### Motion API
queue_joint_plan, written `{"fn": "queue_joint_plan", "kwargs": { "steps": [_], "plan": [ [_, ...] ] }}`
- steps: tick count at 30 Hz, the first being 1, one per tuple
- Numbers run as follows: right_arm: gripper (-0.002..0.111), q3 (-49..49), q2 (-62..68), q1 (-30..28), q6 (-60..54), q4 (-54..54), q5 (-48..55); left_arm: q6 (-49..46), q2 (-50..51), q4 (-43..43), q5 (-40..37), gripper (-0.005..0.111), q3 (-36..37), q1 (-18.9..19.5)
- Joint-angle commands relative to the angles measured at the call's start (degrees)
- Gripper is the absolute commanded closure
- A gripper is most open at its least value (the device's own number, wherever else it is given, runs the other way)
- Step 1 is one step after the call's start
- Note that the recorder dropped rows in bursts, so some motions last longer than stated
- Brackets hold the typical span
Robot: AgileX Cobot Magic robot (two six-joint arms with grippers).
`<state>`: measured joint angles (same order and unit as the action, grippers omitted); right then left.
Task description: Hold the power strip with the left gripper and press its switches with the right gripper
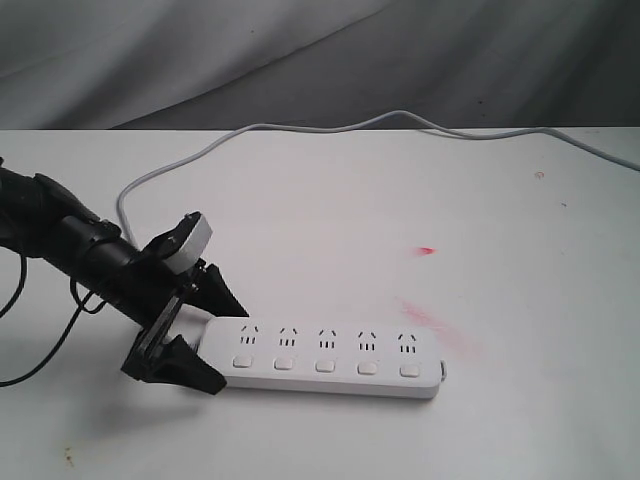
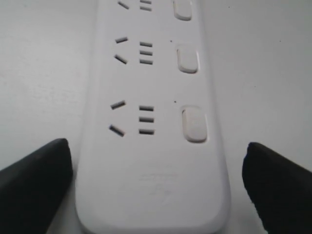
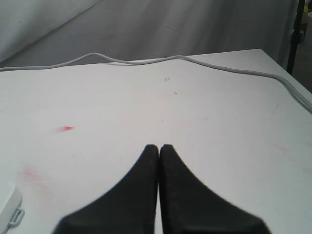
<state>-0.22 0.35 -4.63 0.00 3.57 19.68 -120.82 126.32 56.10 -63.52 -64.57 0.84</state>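
The white power strip (image 1: 330, 358) lies flat near the table's front, its five switches (image 1: 325, 365) in a row along the near side. My left gripper (image 1: 232, 350) is open and straddles the strip's left end, one black finger on each long side. In the left wrist view the power strip (image 2: 156, 78) runs away between the fingers (image 2: 36, 180), with a narrow gap on one side and the nearest switch (image 2: 194, 124) just ahead. My right gripper (image 3: 159, 146) is shut on nothing above bare table, out of the exterior view. One end of the strip (image 3: 7, 204) shows off to its side.
The grey cord (image 1: 300, 130) loops from the strip's left end along the table's far edge and off to the right; the cord (image 3: 146, 61) also crosses the right wrist view. Red smears (image 1: 440, 325) mark the tabletop by the strip's right end. A grey cloth backdrop hangs behind.
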Motion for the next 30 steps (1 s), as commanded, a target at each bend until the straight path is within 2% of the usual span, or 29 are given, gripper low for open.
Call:
{"fn": "queue_joint_plan", "kwargs": {
  "steps": [1, 3, 7, 9, 30],
  "plan": [
    [0.108, 0.22, -0.35, -0.05, 0.32, -0.58, -0.11, 4.15, 3.13, -7.68, 12.3, 0.016, 0.58, -0.44],
    [0.108, 0.22, -0.35, -0.05, 0.32, -0.58, -0.11, 4.15, 3.13, -7.68, 12.56, 0.02, 0.58, -0.44],
    [0.108, 0.22, -0.35, -0.05, 0.32, -0.58, -0.11, 4.15, 3.13, -8.68, 12.56, 0.042, 0.58, -0.44],
    [0.108, 0.22, -0.35, -0.05, 0.32, -0.58, -0.11, 4.15, 3.13, -8.95, 12.56, 0.048, 0.58, -0.44],
    [0.108, 0.22, -0.35, -0.05, 0.32, -0.58, -0.11, 4.55, 3.13, -9.17, 12.58, 0.049, 0.58, -0.44]
  ]
}}
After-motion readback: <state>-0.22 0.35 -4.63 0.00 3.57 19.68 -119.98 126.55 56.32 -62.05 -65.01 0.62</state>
